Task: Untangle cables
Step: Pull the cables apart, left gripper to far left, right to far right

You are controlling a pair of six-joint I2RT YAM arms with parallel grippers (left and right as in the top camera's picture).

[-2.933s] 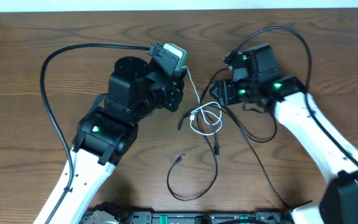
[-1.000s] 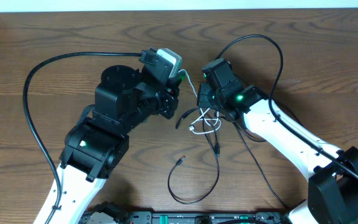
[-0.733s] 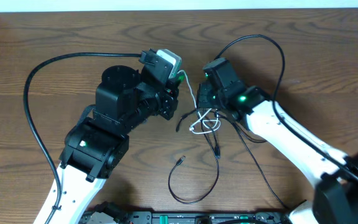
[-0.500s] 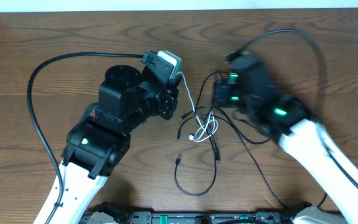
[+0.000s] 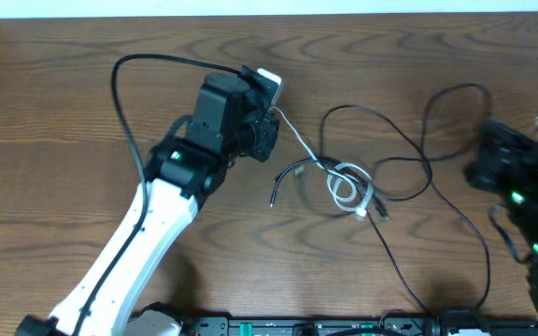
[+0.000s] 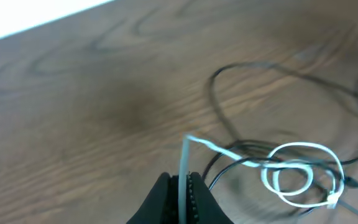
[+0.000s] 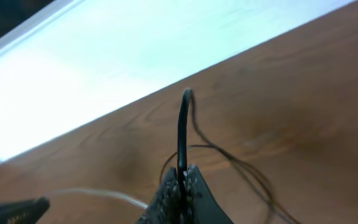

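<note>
My left gripper (image 5: 272,119) is shut on the white cable (image 5: 344,183), which runs taut down and right from the jaws to a small coil in the middle of the table. In the left wrist view the white cable (image 6: 299,173) passes straight between the closed jaws of the left gripper (image 6: 183,185). Thin black cables (image 5: 358,108) loop around and through the white coil and trail toward the front edge. At the far right, my right gripper (image 7: 182,179) is shut on a black cable (image 7: 183,127) that rises out of its jaws.
The right arm (image 5: 519,175) sits at the table's right edge. A thick black wire (image 5: 129,89) arcs off the left arm. A short black cable end (image 5: 278,187) lies left of the coil. A pale strip (image 5: 269,7) borders the table's far side.
The right arm swung away to the right edge with a black cable, drawing the tangle rightward and spreading it out. The left arm moved lower, still holding the white cable.
</note>
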